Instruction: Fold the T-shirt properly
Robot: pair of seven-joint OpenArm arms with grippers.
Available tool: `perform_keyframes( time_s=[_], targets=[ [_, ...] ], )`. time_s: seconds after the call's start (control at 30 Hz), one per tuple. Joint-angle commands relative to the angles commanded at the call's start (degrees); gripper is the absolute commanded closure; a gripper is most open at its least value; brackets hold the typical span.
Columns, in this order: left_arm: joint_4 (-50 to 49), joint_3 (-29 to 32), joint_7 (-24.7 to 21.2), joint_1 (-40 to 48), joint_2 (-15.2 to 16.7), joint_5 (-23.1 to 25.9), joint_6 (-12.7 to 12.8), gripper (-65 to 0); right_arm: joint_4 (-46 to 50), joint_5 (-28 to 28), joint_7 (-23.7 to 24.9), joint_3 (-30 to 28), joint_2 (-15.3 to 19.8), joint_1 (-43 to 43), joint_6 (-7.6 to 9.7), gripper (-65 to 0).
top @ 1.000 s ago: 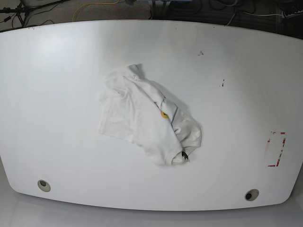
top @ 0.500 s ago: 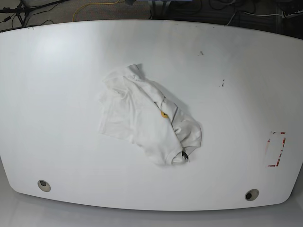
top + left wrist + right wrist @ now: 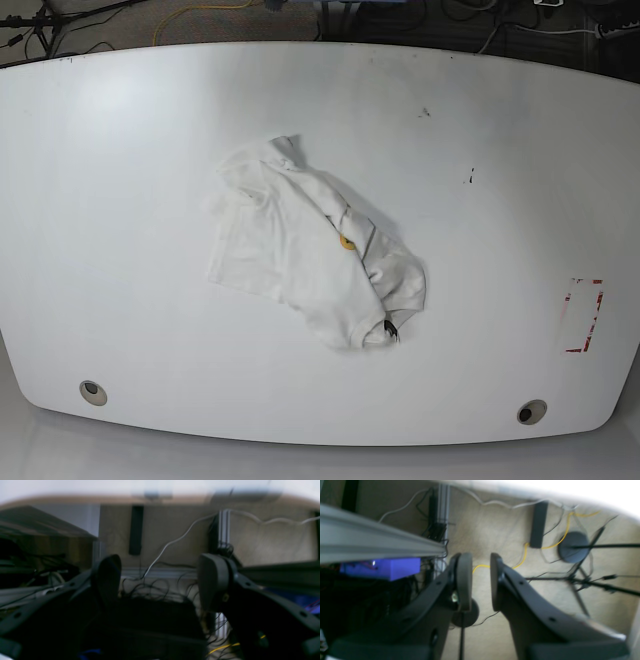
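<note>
Change on the bench (image 3: 120, 200) over the last second: none to speak of. T-shirt (image 3: 310, 250): same crumpled heap as a second ago, near the middle of the bench, a little toward the front edge, well apart from every corner. Bunched and creased, with the emblem (image 3: 346, 241) showing on top and the neck tag (image 3: 390, 330) poking out at the end nearest the front edge. No sleeve or hem laid out flat.

Left end effector (image 3: 160, 580): jaws wide apart, nothing between them, only floor and cables beyond. Right end effector (image 3: 481, 580): jaws narrow, a slim gap showing, also empty, again over floor and cables. Only the tip of one gripper visible in the base view, at the top edge, so both apparently parked off the bench.

Meaning for the task: most likely the very start, with no fold made and no grasp taken. Next, probably: bring both arms over the bench, pick up the heap by two edges and spread it flat before any folding. Right jaws likely need widening first for soft, bunched cloth.
</note>
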Motion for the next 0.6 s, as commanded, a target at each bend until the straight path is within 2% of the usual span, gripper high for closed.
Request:
perform_keyframes(
  time_s=[0.27, 0.6],
  targets=[
    [4.09, -0.08, -0.61, -1.14, -1.34, -0.44, -0.24, -43.6, 0.28, -0.73, 0.16, -0.03, 0.0, 4.5, 0.09, -14.4],
    [3.31, 0.1, -0.14, -5.36, -2.24, -0.34, -0.28, -43.8, -0.25, -0.87, 0.44, -1.51, 0.0, 8.34, 0.21, -17.7]
  ],
)
